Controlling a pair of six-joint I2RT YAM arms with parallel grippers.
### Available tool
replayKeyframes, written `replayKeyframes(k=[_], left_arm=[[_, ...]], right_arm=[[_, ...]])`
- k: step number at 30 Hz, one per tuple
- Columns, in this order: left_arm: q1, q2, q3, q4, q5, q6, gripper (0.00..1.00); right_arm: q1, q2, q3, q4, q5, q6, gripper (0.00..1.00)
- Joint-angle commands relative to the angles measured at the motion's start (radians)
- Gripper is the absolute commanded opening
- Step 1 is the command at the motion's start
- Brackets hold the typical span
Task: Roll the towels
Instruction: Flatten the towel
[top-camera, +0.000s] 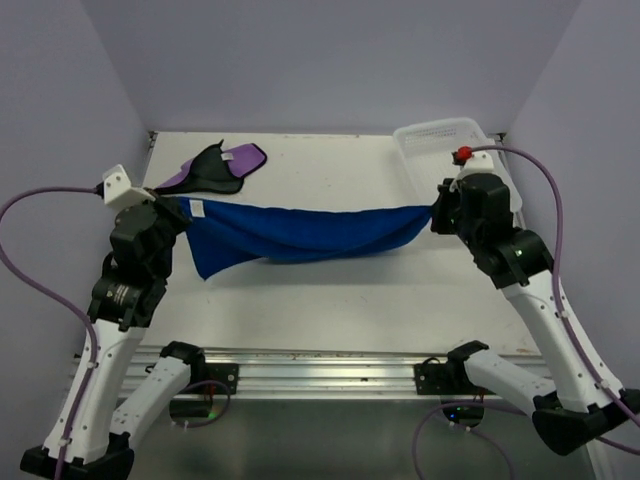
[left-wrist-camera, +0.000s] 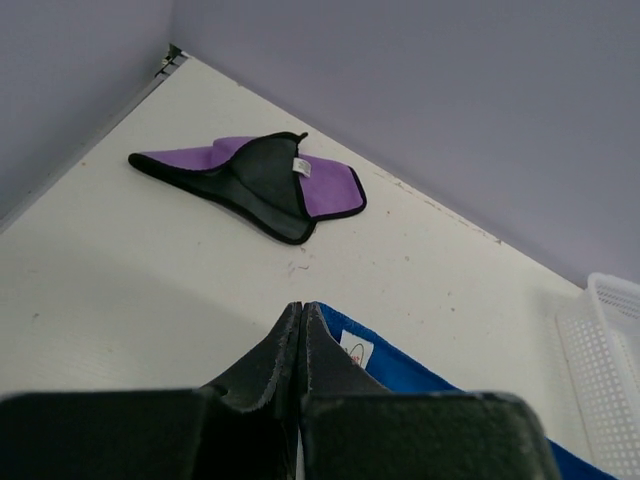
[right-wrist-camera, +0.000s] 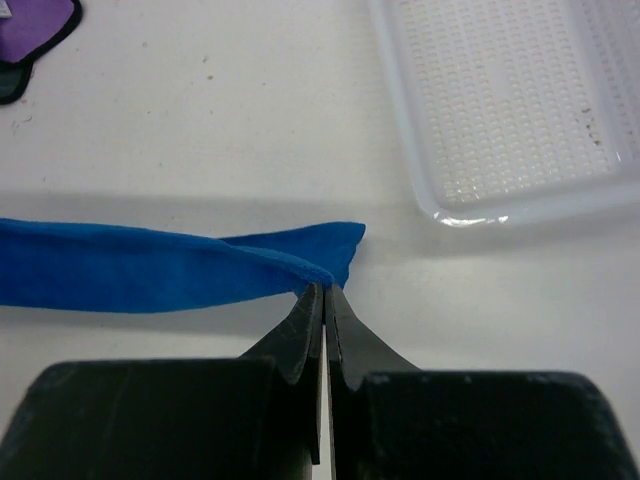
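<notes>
Top external: blue towel (top-camera: 300, 235) between spread arms (top-camera: 135, 265)

The light is bright and even, from above. The blue towel (right-wrist-camera: 150, 270) drops a soft gray shadow on the white counter (right-wrist-camera: 200, 120). The basket (right-wrist-camera: 470, 215) rim has a small shiny spot. The left gripper (left-wrist-camera: 302, 312) and right gripper (right-wrist-camera: 324, 292) look dark up close.

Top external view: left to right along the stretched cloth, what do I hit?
Left fingers, shut on one corner → blue towel, hanging between → right fingers, shut on the other end. Purple towel and basket lie farther back, overlapping these, so omitted.
</notes>
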Motion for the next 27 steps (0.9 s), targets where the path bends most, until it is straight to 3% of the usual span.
replayKeyframes(k=[1, 9, 16, 20, 27], left_arm=[[0.009, -0.084, 0.047, -0.077, -0.042, 0.02, 0.0], [0.009, -0.148, -0.034, -0.068, -0.029, -0.006, 0.0], [0.009, 0.063, -0.034, 0.059, -0.017, 0.002, 0.0], [0.038, 0.235, 0.032, 0.145, 0.036, 0.023, 0.0], [0.212, 0.447, 0.211, 0.242, 0.2, 0.005, 0.0]], right_arm=[[0.0, -0.109, 0.026, -0.117, -0.014, -0.02, 0.0], [0.0, -0.098, 0.018, -0.118, -0.022, -0.045, 0.0], [-0.003, 0.125, 0.064, 0.029, 0.016, -0.034, 0.0], [-0.031, 0.311, 0.219, 0.084, 0.006, -0.042, 0.0], [-0.05, 0.569, 0.541, 0.066, 0.035, -0.069, 0.0]])
